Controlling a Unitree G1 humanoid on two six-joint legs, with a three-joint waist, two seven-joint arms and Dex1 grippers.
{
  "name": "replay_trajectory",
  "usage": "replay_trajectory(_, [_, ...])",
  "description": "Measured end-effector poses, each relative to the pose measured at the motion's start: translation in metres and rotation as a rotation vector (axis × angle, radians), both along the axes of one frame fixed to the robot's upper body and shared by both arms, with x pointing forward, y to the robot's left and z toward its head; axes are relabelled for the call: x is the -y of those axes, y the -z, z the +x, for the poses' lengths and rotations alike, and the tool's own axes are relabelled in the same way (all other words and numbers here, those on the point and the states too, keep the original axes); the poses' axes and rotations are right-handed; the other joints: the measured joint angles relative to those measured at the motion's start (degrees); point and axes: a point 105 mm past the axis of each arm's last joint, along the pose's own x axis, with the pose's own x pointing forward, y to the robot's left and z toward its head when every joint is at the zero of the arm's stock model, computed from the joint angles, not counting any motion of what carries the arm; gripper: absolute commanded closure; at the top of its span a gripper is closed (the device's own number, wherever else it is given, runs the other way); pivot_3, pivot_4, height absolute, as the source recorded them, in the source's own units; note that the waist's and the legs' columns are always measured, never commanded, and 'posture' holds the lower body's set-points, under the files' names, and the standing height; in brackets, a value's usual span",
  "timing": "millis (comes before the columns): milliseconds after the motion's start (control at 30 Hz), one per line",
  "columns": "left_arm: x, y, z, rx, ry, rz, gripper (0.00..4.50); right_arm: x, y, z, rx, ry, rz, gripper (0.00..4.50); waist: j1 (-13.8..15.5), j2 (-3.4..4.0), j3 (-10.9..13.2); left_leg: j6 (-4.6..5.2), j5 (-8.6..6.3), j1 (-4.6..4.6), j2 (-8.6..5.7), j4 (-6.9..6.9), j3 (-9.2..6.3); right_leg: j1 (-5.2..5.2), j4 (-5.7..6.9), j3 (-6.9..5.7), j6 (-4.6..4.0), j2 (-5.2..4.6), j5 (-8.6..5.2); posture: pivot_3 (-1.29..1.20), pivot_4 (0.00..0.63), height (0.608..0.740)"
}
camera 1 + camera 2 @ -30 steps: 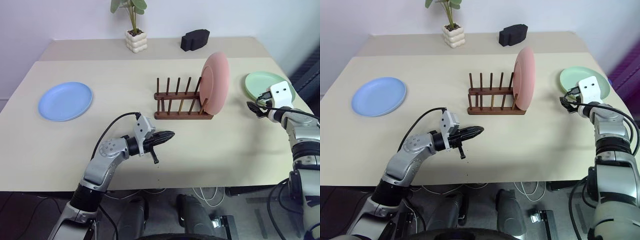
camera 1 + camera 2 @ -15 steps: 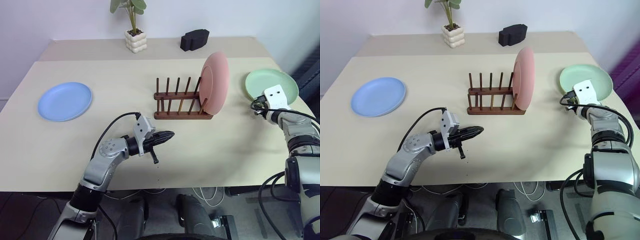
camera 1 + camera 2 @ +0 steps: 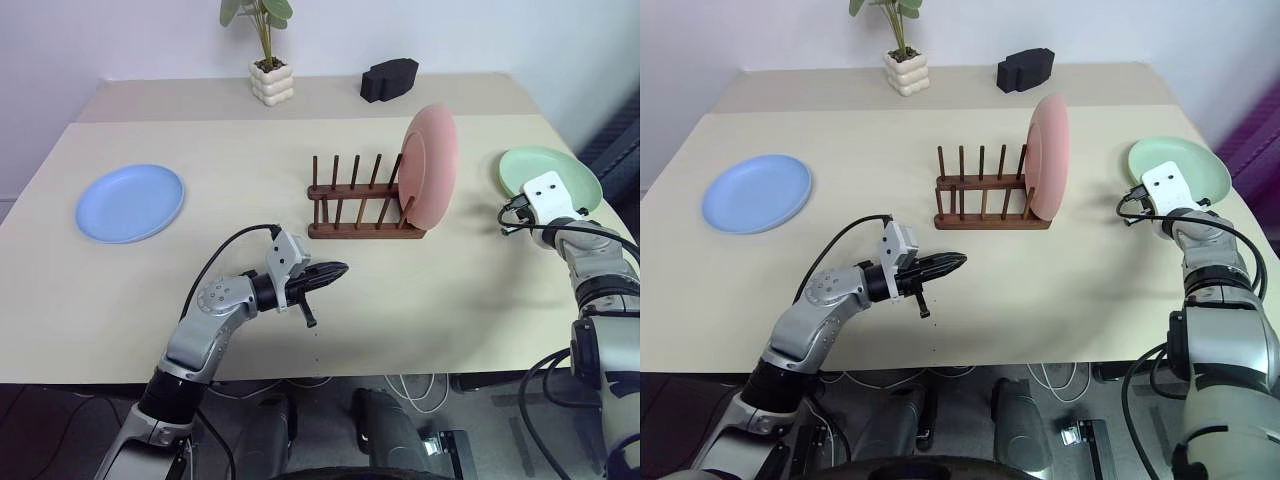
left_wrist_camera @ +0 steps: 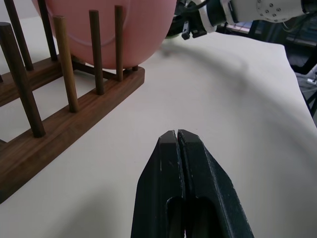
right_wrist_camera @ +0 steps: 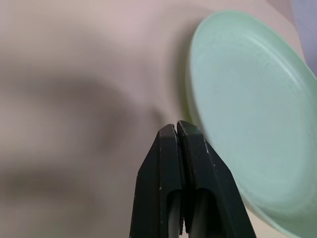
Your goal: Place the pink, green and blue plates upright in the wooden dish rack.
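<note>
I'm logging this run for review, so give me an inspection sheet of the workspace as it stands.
Surface: beige table, dry.
Job's things: pink plate upright at the right end of the wooden dish rack; green plate at the right edge, blue plate flat at left.
Clutter: potted plant, black block at the back.
Grippers: left tool shut, empty; right tool shut beside the green plate's rim.
Cables: black cable on the left arm.
Surroundings: white wall.

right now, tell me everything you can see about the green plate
The green plate is round, pale mint, smooth and matte like plastic, with a shallow raised rim. It lies flat near the table's right edge, not yet in the wooden rack. The right gripper is shut with its tips at the plate's near rim, empty; whether they touch it is unclear.
</note>
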Motion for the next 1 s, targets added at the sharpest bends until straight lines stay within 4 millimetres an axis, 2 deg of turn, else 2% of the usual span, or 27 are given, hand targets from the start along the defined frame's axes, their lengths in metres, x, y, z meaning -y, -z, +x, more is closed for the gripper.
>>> replay_trajectory(67, [0.0, 0.0, 0.0, -0.001, 0.001, -0.001, 4.5, 0.002, -0.001, -0.001, 0.002, 0.001, 0.007, 3.62, 0.01, 0.0, 0.0, 0.0, 0.0, 0.0, 0.0, 0.0, 0.0, 0.0, 0.0, 0.0, 0.0, 0.0, 0.0, 0.0, 0.15, 0.731])
replay_trajectory(300, [0.001, 0.0, 0.0, -0.001, 0.005, -0.003, 4.5, 0.01, -0.005, -0.002, 0.024, 0.044, -0.017, 0.23, -0.04, 0.0, 0.0, 0.0, 0.0, 0.01, 0.0, 0.0, 0.0, 0.0, 0.01, 0.01, -0.01, 0.0, 0.0, 0.0, 0.15, 0.731])
replay_trajectory(567, [0.002, 0.0, 0.0, -0.001, 0.005, -0.007, 4.5, 0.013, -0.001, 0.0, 0.0, 0.122, -0.011, 0.23, -0.01, 0.0, 0.0, 0.0, 0.0, 0.02, 0.0, 0.0, 0.01, 0.0, 0.01, 0.02, -0.01, 0.0, 0.0, 0.0, 0.15, 0.731])
replay_trajectory(667, [0.001, 0.0, 0.0, -0.001, 0.004, -0.006, 4.5, 0.013, 0.001, 0.0, -0.013, 0.143, -0.012, 1.04, 0.0, 0.0, 0.0, 0.0, 0.0, 0.02, 0.0, 0.01, 0.02, 0.01, 0.01, 0.03, -0.01, 0.0, 0.0, 0.0, 0.15, 0.731])
replay_trajectory(900, [0.0, 0.0, 0.0, -0.001, -0.003, -0.004, 4.5, 0.012, 0.006, 0.001, -0.035, 0.158, 0.003, 4.47, -0.02, 0.0, 0.0, 0.0, 0.0, 0.03, 0.0, 0.01, 0.02, 0.02, 0.02, 0.03, 0.0, 0.0, 0.0, 0.0, 0.15, 0.731])
replay_trajectory(1000, [0.0, 0.0, 0.001, -0.002, -0.009, -0.002, 4.5, 0.012, 0.004, 0.001, -0.027, 0.159, 0.003, 4.47, -0.02, 0.0, 0.0, 0.0, 0.0, 0.05, 0.0, 0.01, 0.02, 0.03, 0.03, 0.03, 0.0, 0.01, 0.0, 0.0, 0.15, 0.731])
